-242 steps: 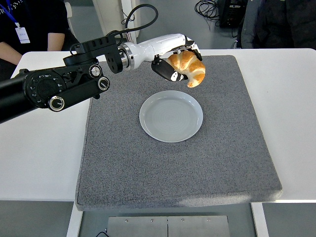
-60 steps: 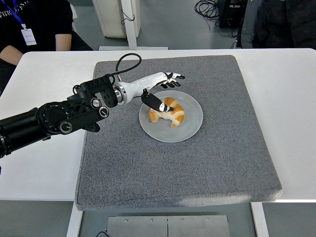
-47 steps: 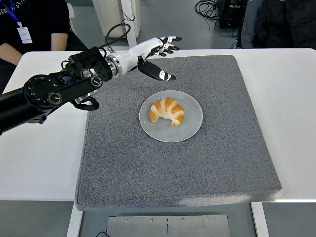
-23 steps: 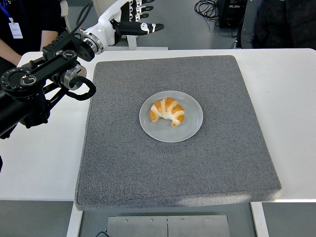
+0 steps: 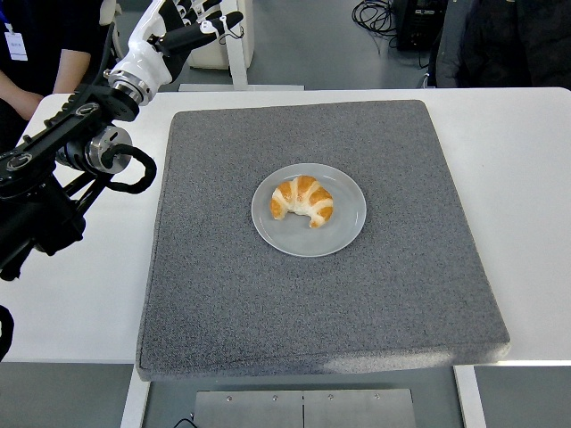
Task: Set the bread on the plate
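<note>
Bread (image 5: 302, 200) sits on the plate (image 5: 343, 234), a little left of the plate's middle, in the middle of the frame. The plate rests on the gray mat (image 5: 268, 303), and the mat lies on the white desk (image 5: 80, 285).

We see the left robot hand (image 5: 192, 20) high in the upper left of the frame, past the far edge of the desk and well apart from the bread. Its fingers are stretched out wide and it holds nothing. We do not see the right arm at all. A person's arm (image 5: 27, 53) shows at the top left corner.

We think the job is done, because the bread lies flat and whole inside the plate's rim. The step in hand looks like pulling the arm away. We think the next move only needs the arm to go back to rest at the left side, keeping clear of the plate so nothing gets bumped.
</note>
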You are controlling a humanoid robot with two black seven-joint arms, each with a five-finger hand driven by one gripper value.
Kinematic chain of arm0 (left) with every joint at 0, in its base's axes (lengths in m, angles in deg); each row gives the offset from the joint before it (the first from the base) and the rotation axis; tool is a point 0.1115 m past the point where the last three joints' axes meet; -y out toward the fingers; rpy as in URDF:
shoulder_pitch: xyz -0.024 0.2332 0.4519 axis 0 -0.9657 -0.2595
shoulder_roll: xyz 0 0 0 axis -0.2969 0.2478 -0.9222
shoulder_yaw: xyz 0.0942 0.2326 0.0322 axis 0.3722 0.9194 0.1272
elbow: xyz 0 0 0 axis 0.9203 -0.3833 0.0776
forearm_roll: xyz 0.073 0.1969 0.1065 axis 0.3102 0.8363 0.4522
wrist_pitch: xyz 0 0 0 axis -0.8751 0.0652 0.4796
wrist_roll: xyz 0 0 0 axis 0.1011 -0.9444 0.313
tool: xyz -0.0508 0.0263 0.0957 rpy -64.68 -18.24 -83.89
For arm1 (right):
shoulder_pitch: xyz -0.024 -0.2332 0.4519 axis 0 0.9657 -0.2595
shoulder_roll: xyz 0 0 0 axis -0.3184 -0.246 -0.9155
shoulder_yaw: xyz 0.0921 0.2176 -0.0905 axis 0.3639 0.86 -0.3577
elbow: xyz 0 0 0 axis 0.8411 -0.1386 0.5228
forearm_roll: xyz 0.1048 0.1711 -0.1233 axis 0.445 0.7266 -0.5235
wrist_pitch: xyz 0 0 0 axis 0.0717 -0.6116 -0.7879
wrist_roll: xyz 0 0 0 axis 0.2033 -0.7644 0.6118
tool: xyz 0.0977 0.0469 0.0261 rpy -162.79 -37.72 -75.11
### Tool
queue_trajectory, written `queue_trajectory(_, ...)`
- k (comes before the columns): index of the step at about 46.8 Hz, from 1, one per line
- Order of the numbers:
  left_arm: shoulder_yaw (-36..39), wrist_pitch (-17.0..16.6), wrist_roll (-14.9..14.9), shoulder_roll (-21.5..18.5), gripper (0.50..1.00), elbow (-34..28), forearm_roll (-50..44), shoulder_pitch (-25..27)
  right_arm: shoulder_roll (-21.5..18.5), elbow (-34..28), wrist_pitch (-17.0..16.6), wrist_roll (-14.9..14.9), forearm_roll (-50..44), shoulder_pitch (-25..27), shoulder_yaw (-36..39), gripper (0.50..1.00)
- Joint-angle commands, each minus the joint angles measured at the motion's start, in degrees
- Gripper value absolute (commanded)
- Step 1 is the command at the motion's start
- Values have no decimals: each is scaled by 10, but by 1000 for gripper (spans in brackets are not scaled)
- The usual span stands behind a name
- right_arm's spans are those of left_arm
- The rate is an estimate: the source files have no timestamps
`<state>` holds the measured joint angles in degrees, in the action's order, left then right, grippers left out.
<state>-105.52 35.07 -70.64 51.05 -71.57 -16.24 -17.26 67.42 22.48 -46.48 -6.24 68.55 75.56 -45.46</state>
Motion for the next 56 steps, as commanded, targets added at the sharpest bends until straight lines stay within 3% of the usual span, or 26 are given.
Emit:
queue_trajectory(1,-9,-5,-3,0,922,0,-1,-16,0,0,0,0,0,0,0,1000)
queue_trajectory(15,-31,-15,-3,3,922,0,-48,-58,0,0,0,0,0,0,0,1000)
queue_trajectory(24,-28,-54,1,3,922,7,-55,-59,0,0,0,0,0,0,0,1000)
queue_trajectory(56,-23,-53,-3,3,922,7,-48,-71,0,1,-1,0,0,0,3,1000)
